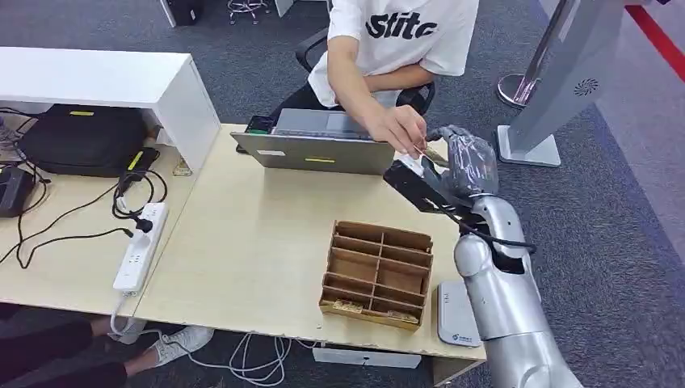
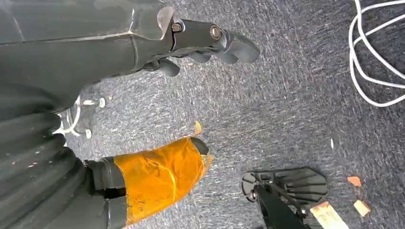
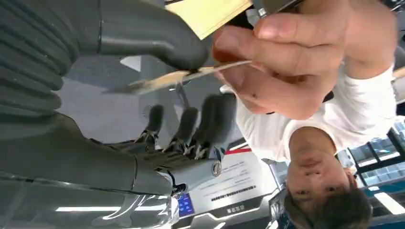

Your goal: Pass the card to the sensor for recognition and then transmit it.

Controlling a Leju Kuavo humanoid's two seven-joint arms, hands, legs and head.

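My right hand [image 1: 464, 166] is raised over the table's far right edge, in front of a seated person. A thin tan card [image 3: 181, 76] lies edge-on under my thumb [image 3: 157, 45], and the person's fingers [image 3: 282, 52] pinch its other end. My darker fingers [image 3: 191, 124] stay spread, with a gap between them and the card. In the head view the card [image 1: 434, 153] sits between the person's hand [image 1: 404, 129] and mine. The white sensor pad [image 1: 456, 315] lies at the table's near right corner. My left hand [image 2: 157, 52] hangs over the carpet, holding nothing.
A wooden divided box [image 1: 378, 275] with cards in its front slots stands beside the sensor pad. A grey laptop [image 1: 315, 145] sits at the far edge. A power strip [image 1: 141, 246] and cables lie left, by a black bag [image 1: 81, 137]. A kiosk base [image 1: 529, 145] stands right.
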